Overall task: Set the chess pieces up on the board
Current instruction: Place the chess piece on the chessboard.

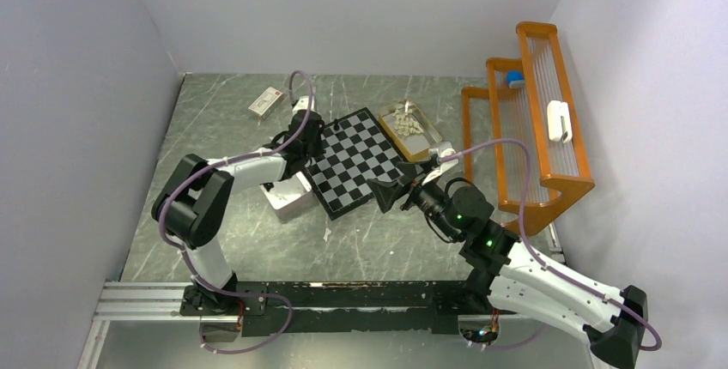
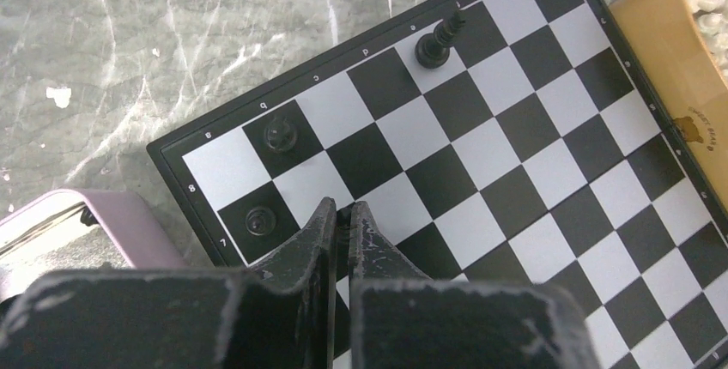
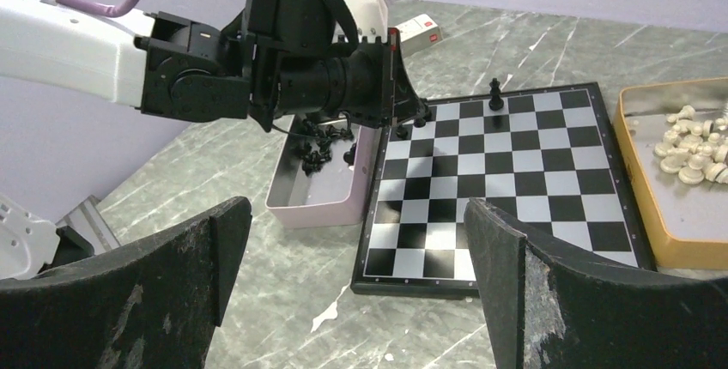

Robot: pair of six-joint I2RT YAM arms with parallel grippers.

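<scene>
- Left fingers were clenched tight, tips low over the board near its corner by the lettered and numbered rim. I could not tell whether a piece was pinched between them.
- Right fingers were spread wide and grasping nothing, hanging above the table just off the board's near edge and facing across it.
- The board lay flat on the table, turned at an angle, between a pale box on the left arm's side and a tan tray on the right arm's side.
- Three black pieces stood on the board:
  - a tall piece on a pale square in the rim row, upright;
  - a short piece on a dark square in the same row, one square in from the corner;
  - another short piece on the dark edge square in the second row, just beside the left fingers.
- The remaining black pieces lay in a jumble inside the pale box, which touched or nearly touched the board's edge.
- The cream pieces were heaped in the tan tray, none of them on the board.
- An orange rack stood at the table's right side, and a small white carton lay near the far left corner, well apart from the board.
</scene>
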